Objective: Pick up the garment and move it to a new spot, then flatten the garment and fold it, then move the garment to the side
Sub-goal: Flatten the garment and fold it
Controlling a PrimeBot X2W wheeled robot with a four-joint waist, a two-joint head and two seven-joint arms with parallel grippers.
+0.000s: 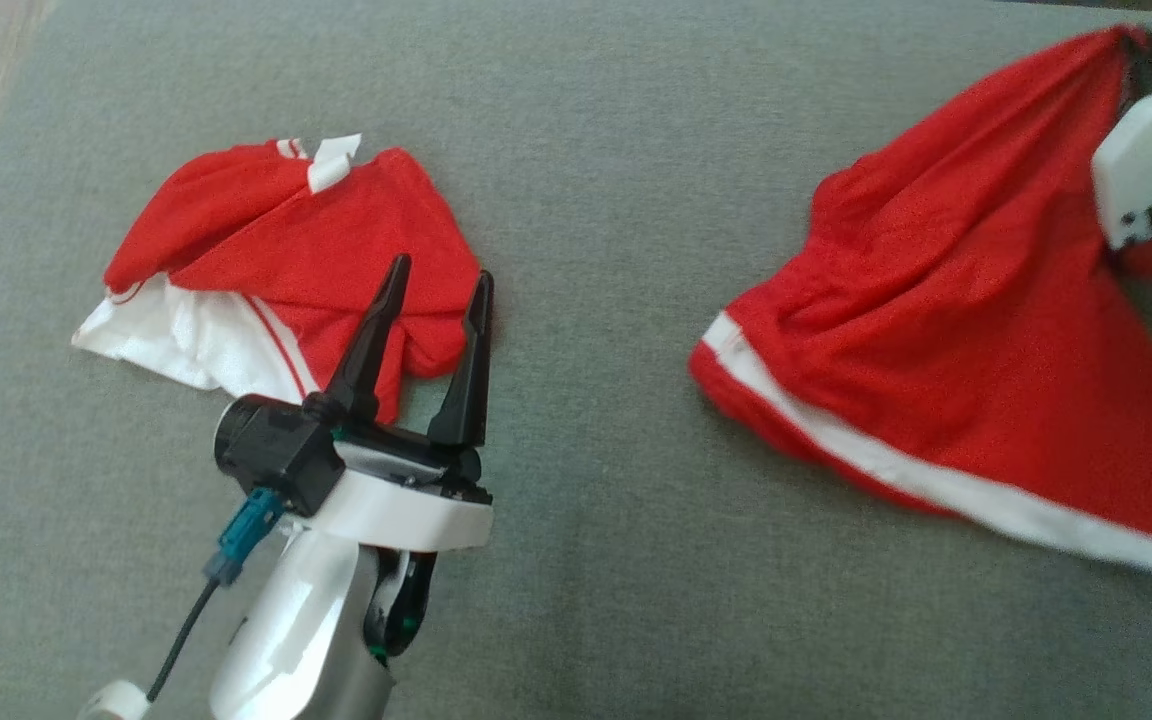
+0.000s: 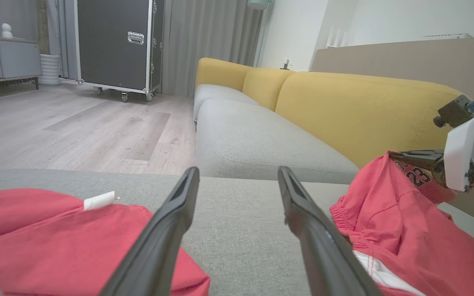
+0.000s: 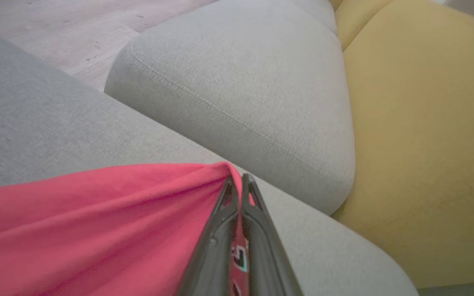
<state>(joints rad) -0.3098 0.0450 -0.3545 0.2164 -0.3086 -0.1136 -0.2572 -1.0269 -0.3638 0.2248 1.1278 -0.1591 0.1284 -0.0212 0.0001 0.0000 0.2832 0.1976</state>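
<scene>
Two garments are on the grey upholstered surface point(image 1: 596, 480) in front of me. At the right is the red garment point(image 1: 956, 370), edged by a white band point(image 1: 936, 485) along its near hem. One corner is raised toward the upper right of the head view, and the rest fans down in folds onto the surface. My right tool point(image 3: 239, 183) grips that corner. In the right wrist view its two dark fingers are pressed together with red cloth pinched between them.

The left wrist view shows this grasp from the side, with the number 23 point(image 2: 417, 177) printed near the pinched corner and a gathered waistband point(image 2: 341, 213) lower down.

At the left, well apart from the first, is the crumpled garment point(image 1: 266, 240). It is red with white panels and lies in a heap, with a white tag point(image 1: 333, 162) standing up at its far edge. My left tool point(image 1: 441, 275) is spread wide and holds nothing. In the head view its fingertips overlap the near right part of the crumpled garment, but I cannot tell whether they touch it. In the left wrist view, bare grey fabric shows between the fingers.

Beyond the surface are a grey seat cushion point(image 2: 261, 144), a yellow backrest point(image 2: 364, 111), a wooden floor point(image 2: 76, 131) and a black wheeled case point(image 2: 113, 41).
</scene>
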